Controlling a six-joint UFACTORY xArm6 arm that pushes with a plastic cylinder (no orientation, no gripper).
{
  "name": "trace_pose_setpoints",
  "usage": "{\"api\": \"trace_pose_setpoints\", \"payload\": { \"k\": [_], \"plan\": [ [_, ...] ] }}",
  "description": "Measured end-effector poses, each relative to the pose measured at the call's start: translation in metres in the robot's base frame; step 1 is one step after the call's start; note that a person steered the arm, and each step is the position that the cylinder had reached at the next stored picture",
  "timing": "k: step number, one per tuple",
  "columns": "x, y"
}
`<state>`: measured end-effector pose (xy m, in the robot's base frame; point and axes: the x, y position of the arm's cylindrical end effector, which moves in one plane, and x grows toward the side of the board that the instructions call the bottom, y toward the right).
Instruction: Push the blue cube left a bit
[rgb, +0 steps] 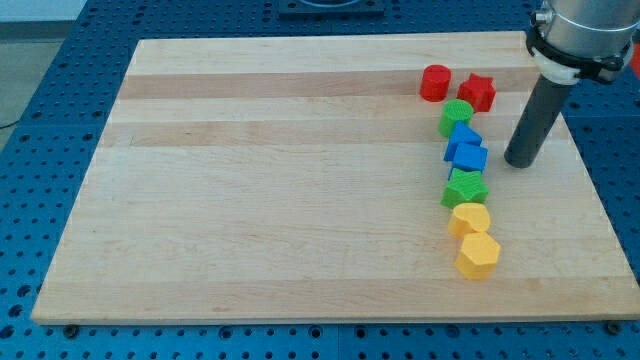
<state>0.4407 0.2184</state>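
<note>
Wooden board (300, 180) across most of the view, pale with lengthwise grain, on a blue perforated table (40, 120). Grey arm housing (583, 30) at the one o'clock corner, dark rod (535, 115) dropping from it.

Blocks strung in a rough column on the three o'clock side of the board. Blue cube (469, 156) about midway down that column: saturated blue, boxy, top face lighter than its sides. Sits turned on the board, one corner toward three o'clock, edges off square to the board's sides; no long axis to speak of, being near equal in its sides. Touching it at eleven o'clock, a second blue block (462, 135), wedge-like, though shape hard to settle from this angle.

My tip (520, 163) down at board level, at three o'clock of the blue cube, near but apart, a strip of bare wood between. A plain rod with nothing to open or close; holding nothing, touching no block.

Green cylinder (456, 116) at twelve o'clock of the blue pair, touching the wedge-like one. Green block (465, 187), many-sided, just at six o'clock of the cube. Two yellow blocks below: upper yellow block (469, 218), lower yellow hexagon (478, 255). Red cylinder (435, 83) and red star-like block (478, 92) at the column's top, side by side.
</note>
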Motion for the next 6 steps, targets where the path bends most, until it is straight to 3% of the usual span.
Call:
{"api": "trace_pose_setpoints", "payload": {
  "k": [6],
  "plan": [
    [0.001,-0.029]
  ]
}}
